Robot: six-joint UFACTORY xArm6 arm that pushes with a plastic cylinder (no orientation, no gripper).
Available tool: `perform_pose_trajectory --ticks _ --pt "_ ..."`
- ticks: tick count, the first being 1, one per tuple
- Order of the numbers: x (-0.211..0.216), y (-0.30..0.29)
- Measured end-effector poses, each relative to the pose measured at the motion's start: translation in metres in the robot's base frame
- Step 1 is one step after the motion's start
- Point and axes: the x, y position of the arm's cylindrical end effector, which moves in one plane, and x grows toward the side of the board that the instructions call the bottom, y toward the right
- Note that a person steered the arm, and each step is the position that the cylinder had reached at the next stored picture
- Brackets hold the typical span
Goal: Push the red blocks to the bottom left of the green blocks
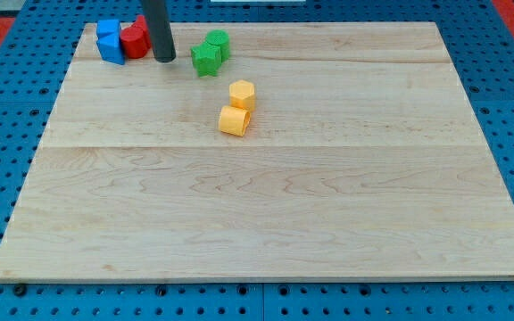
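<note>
Tip (165,59) just right of red blocks (135,40), blue blocks (110,41) beyond, grasping nothing.

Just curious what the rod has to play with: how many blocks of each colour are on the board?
Blue blocks: 2
Red blocks: 2, one partly hidden behind the rod
Green blocks: 2
Yellow blocks: 2
Total: 8

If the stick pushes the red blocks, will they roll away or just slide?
Probably slide: the red blocks look chunky and flat-bottomed, and the wooden board looks smooth. They may twist, since my tip sits near their right edge. The blue blocks touching them would likely get shoved too.
</note>
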Motion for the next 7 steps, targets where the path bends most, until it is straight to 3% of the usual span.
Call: perform_pose_trajectory --ticks 1,2,4,5,7 --pt "-0.05 0.044" --pt "-0.064 0.042" --pt "-0.063 0.011" --pt "-0.064 -0.034" --pt "-0.052 -0.027"
